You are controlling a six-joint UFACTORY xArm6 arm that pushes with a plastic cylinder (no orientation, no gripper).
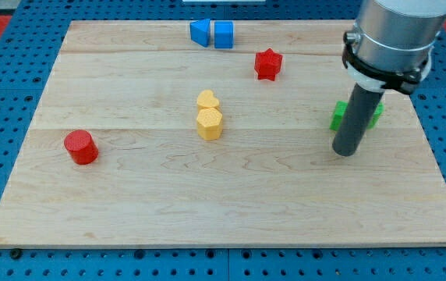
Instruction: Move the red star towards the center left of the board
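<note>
The red star (268, 64) lies on the wooden board (129, 203) in the upper right part, right of centre. My tip (346, 151) rests on the board at the right, below and to the right of the star and well apart from it. The rod partly hides a green block (338, 115) just behind it. A red cylinder (80, 147) stands at the centre left of the board.
Two blue blocks (212, 33) sit side by side at the top edge. Two yellow blocks (208, 115) sit touching near the middle, one above the other. Blue pegboard surrounds the board.
</note>
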